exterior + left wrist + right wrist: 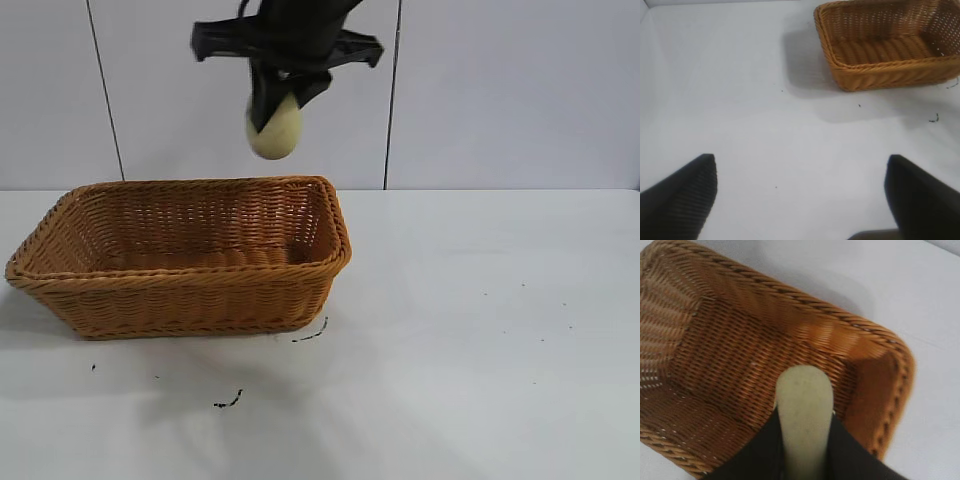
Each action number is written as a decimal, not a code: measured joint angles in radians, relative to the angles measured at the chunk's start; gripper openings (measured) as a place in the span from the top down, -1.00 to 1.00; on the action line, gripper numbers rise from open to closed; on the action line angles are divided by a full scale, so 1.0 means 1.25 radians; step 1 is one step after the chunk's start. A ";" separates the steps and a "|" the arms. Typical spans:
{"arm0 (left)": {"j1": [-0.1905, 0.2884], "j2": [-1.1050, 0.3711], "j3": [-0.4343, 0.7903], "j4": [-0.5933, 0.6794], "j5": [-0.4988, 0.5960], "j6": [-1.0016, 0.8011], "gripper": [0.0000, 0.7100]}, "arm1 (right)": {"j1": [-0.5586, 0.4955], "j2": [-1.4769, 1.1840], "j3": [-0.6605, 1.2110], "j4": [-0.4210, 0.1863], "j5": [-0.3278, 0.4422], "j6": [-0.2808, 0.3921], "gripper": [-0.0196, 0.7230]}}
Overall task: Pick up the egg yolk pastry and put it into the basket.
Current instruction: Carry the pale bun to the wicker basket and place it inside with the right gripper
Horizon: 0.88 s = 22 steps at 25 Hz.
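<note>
The pale yellow-cream egg yolk pastry (275, 130) hangs squeezed in my right gripper (282, 95), high above the right half of the orange-brown wicker basket (190, 285). In the right wrist view the pastry (804, 410) sits pinched between the two black fingers (760, 450), with the basket's woven floor (725, 355) directly below it. My left gripper (800, 195) is open and empty, hovering over bare table, with the basket (875, 75) some way off from it.
The white table (480, 330) carries a few small dark crumbs (228, 402) in front of the basket. A pale panelled wall (500, 90) stands behind.
</note>
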 joint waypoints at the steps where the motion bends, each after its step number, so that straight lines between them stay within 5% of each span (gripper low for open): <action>1: 0.000 0.000 0.000 0.000 0.000 0.000 -0.95 | 0.002 0.013 0.000 0.002 -0.010 0.000 0.63; 8: 0.000 0.000 0.000 0.000 0.000 0.000 -0.95 | 0.002 0.080 0.000 0.005 -0.029 0.002 0.58; 10: 0.000 0.000 0.000 0.000 0.000 0.000 -0.95 | 0.002 0.084 0.000 0.006 -0.029 0.002 0.35; 15: 0.000 0.000 0.000 0.000 0.000 0.000 -0.95 | 0.002 0.084 -0.022 0.005 -0.013 0.002 -0.65; 22: 0.000 0.000 0.000 0.000 0.000 0.000 -0.95 | -0.006 0.054 -0.153 -0.026 0.113 0.029 -0.88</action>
